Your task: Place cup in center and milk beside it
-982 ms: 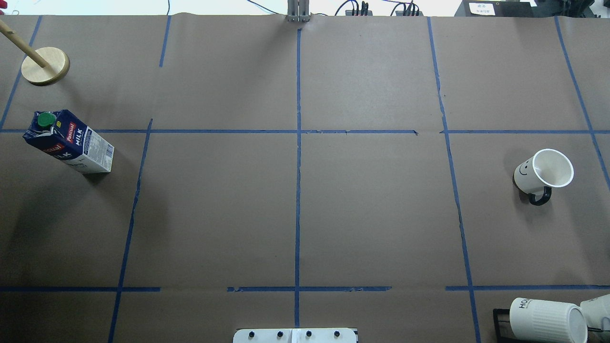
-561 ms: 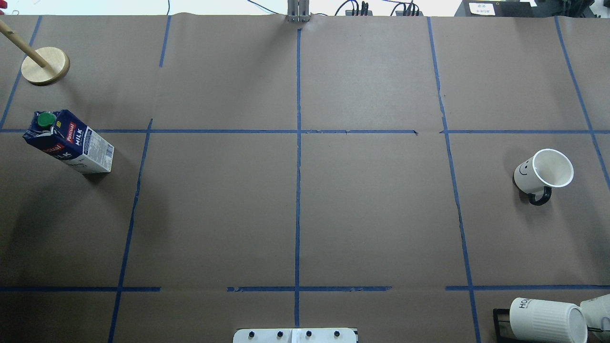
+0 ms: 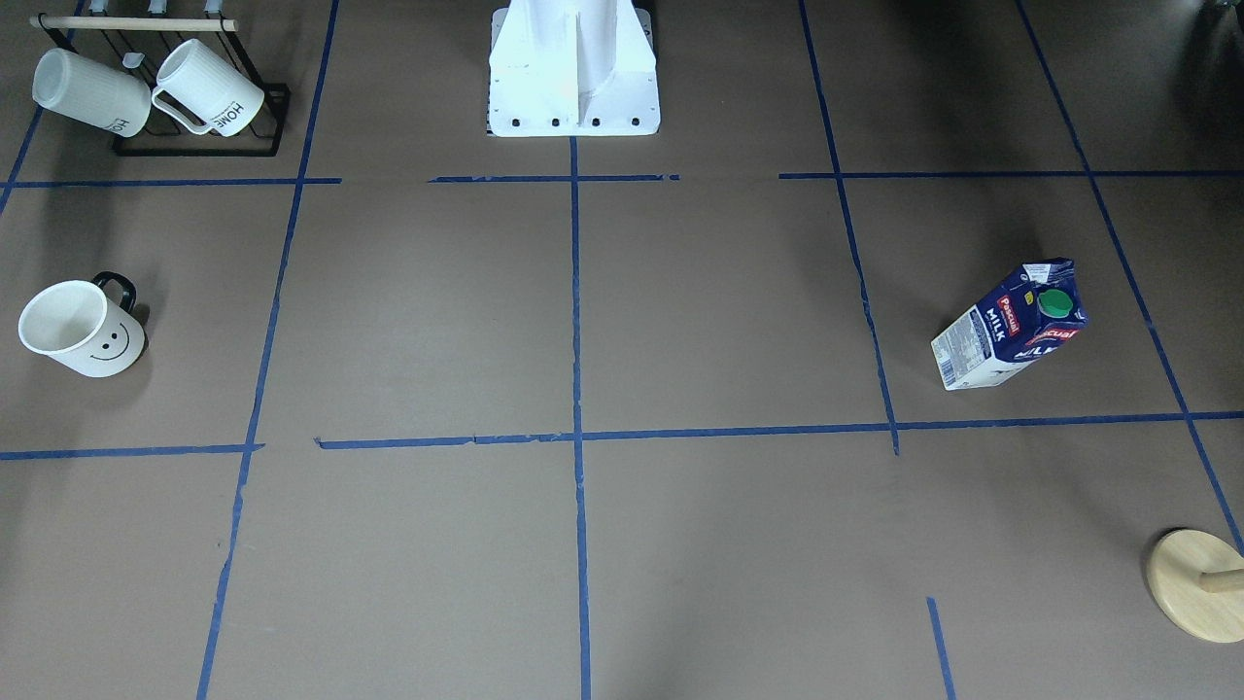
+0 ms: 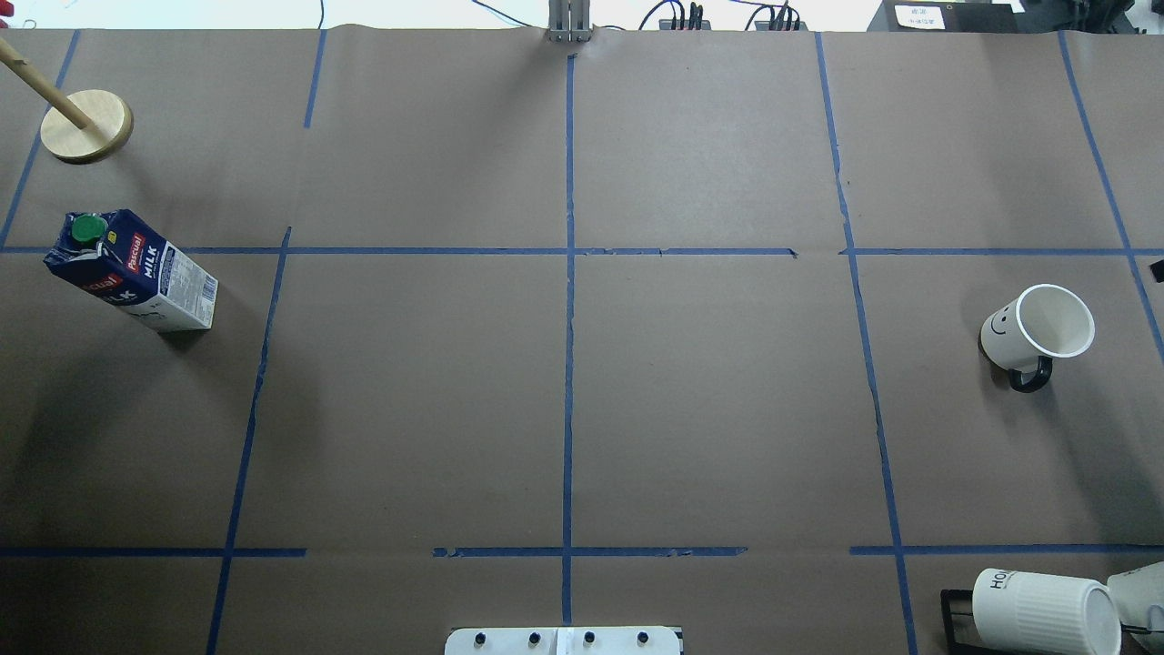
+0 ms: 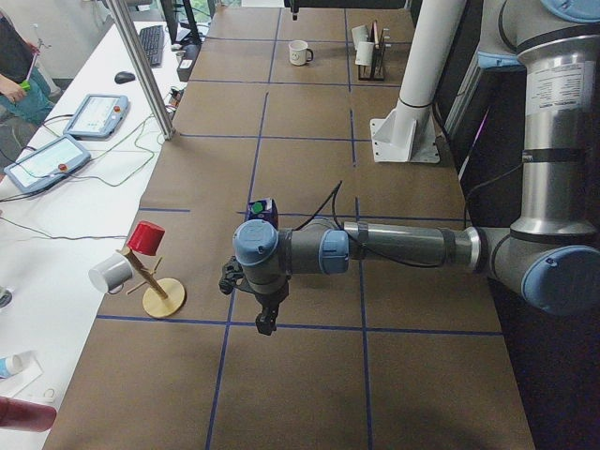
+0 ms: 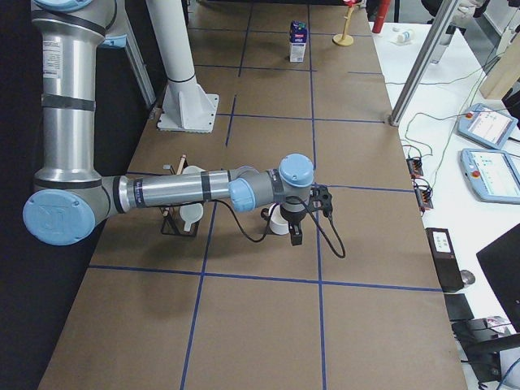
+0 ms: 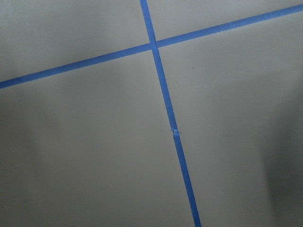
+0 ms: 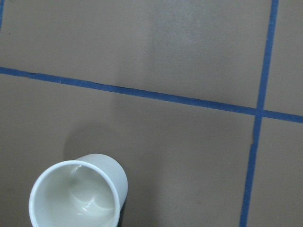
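The cup (image 4: 1037, 332), a white mug with a black handle and a smiley face, stands at the table's right; it also shows in the front view (image 3: 80, 329) and from above in the right wrist view (image 8: 78, 194). The milk (image 4: 127, 273), a navy-blue carton with a green cap, stands upright at the far left, also in the front view (image 3: 1011, 326). The center (image 4: 569, 251) is bare. My right gripper (image 6: 294, 236) hangs over the cup, and I cannot tell whether it is open. My left gripper (image 5: 265, 323) hangs near the milk (image 5: 262, 206); I cannot tell its state.
A black rack (image 3: 199, 146) with two ribbed "HOME" mugs (image 3: 209, 89) stands at the robot's near right corner. A wooden peg stand (image 4: 86, 125) stands at the far left. The robot's white base (image 3: 573, 68) is at the near edge.
A dark tip of the right gripper has come in at the right edge of the overhead view, beside the cup. The cup and the milk have not moved.
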`<action>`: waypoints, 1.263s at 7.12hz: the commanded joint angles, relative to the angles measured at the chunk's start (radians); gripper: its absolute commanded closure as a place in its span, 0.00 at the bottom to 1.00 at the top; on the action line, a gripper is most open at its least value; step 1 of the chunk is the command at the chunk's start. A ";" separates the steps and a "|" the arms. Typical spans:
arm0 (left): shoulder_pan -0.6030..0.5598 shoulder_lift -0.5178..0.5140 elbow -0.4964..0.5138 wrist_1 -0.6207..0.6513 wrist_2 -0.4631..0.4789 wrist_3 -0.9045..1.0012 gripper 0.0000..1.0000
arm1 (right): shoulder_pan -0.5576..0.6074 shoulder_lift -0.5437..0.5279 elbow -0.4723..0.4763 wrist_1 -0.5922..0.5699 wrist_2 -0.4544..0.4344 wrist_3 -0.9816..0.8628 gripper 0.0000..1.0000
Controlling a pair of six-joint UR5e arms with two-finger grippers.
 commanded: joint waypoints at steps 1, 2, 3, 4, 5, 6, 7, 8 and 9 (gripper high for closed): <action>0.000 -0.001 -0.003 0.001 0.000 0.000 0.00 | -0.102 -0.018 -0.022 0.169 -0.028 0.169 0.00; 0.000 0.001 -0.003 0.001 0.000 0.000 0.00 | -0.133 -0.021 -0.044 0.233 -0.062 0.226 0.00; 0.000 0.001 -0.003 0.001 0.000 0.000 0.00 | -0.176 -0.021 -0.065 0.296 -0.103 0.295 0.01; 0.000 0.001 -0.003 0.001 0.000 0.000 0.00 | -0.211 -0.022 -0.085 0.342 -0.125 0.332 0.01; 0.000 0.001 -0.003 0.001 0.000 0.000 0.00 | -0.236 -0.022 -0.128 0.379 -0.137 0.334 0.02; 0.000 0.002 -0.006 0.002 0.000 0.000 0.00 | -0.245 -0.019 -0.173 0.417 -0.139 0.351 0.15; 0.000 0.002 -0.006 0.003 -0.002 0.000 0.00 | -0.262 -0.012 -0.185 0.425 -0.139 0.361 0.37; 0.000 0.002 -0.006 0.003 -0.002 0.000 0.00 | -0.265 -0.012 -0.185 0.429 -0.139 0.360 0.73; 0.000 0.004 -0.007 0.004 0.000 0.000 0.00 | -0.265 -0.010 -0.185 0.430 -0.137 0.357 0.90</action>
